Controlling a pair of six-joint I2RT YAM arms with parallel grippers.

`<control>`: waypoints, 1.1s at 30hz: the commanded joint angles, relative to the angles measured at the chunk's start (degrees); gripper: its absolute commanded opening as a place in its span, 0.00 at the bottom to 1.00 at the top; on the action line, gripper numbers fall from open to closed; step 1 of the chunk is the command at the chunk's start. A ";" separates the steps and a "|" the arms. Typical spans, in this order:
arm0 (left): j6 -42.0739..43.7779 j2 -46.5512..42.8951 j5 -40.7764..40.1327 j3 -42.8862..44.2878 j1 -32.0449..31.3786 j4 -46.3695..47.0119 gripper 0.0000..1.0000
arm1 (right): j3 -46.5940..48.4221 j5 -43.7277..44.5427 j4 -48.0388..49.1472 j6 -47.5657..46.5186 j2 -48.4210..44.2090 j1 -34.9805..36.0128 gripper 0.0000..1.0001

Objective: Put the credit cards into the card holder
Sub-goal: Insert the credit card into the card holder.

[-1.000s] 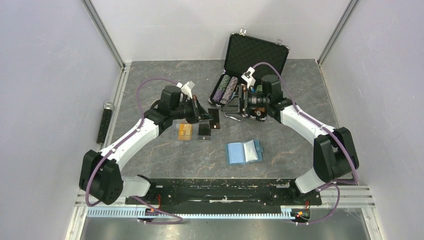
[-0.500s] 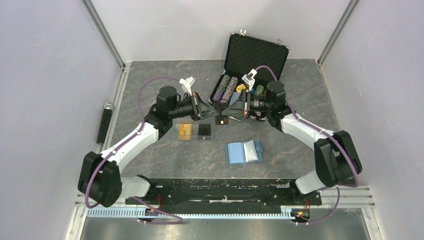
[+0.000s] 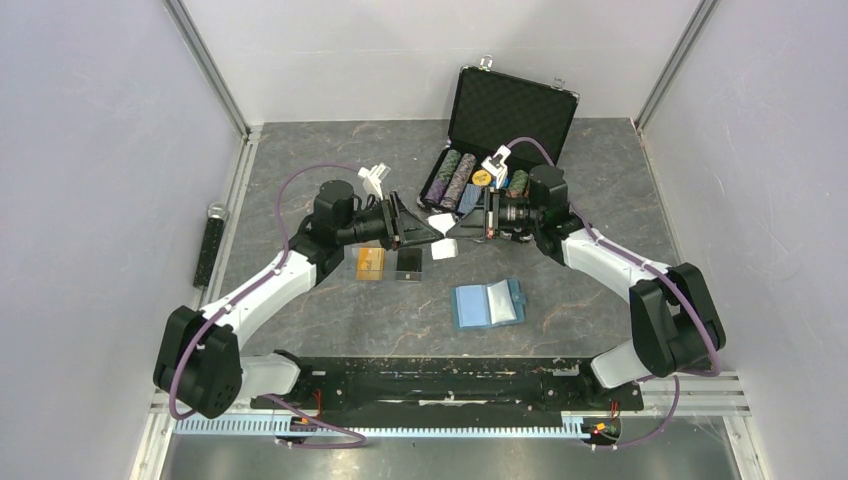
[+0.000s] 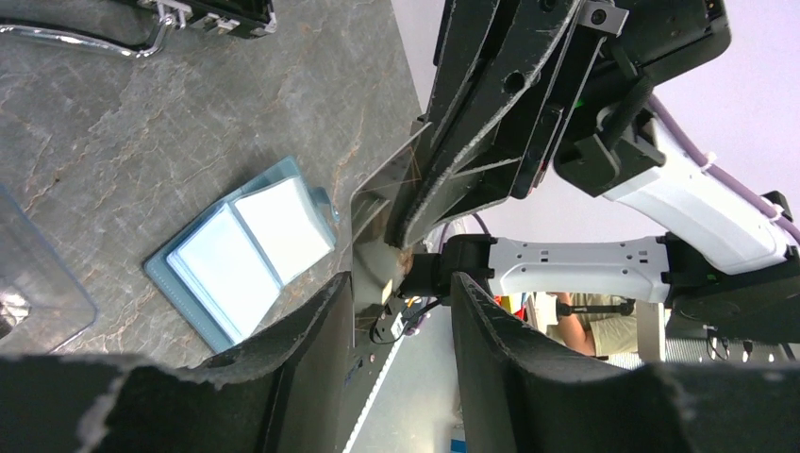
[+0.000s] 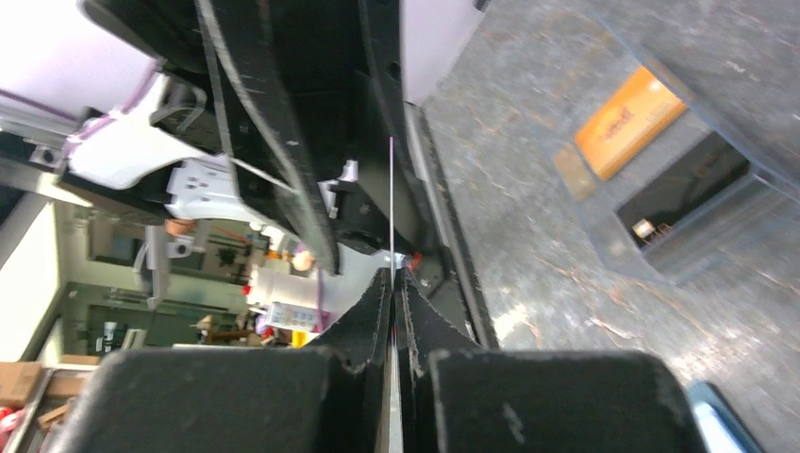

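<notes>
The right gripper (image 5: 391, 276) pinches a whitish card (image 3: 443, 249) in midair, likely light, stiff and slippery, best clamped flat near one edge; the left gripper (image 4: 401, 283) gapes around it, card holder (image 3: 488, 304) open nearby.

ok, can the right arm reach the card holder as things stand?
Probably yes: the card holder lies open on the near side of the right claw, nothing lying between. That claw is shut on a whitish card.

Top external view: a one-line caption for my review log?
Right gripper pinches a whitish card facing the left gripper; orange card, black card and open card holder lie nearby.
</notes>
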 commanded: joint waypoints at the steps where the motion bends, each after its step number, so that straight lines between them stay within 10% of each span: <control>1: 0.80 -0.79 -0.45 -1.73 0.00 0.37 0.49 | 3.20 4.06 -16.84 -14.13 -1.59 -0.39 0.00; 13: 1.90 5.72 -3.26 -2.84 -4.58 -2.73 0.44 | -3.35 12.87 -38.32 -28.63 -1.65 -4.38 0.00; 33: 10.20 21.82 -17.77 10.75 -17.00 -27.49 0.20 | -11.66 13.63 -44.34 -35.67 -4.05 -12.46 0.00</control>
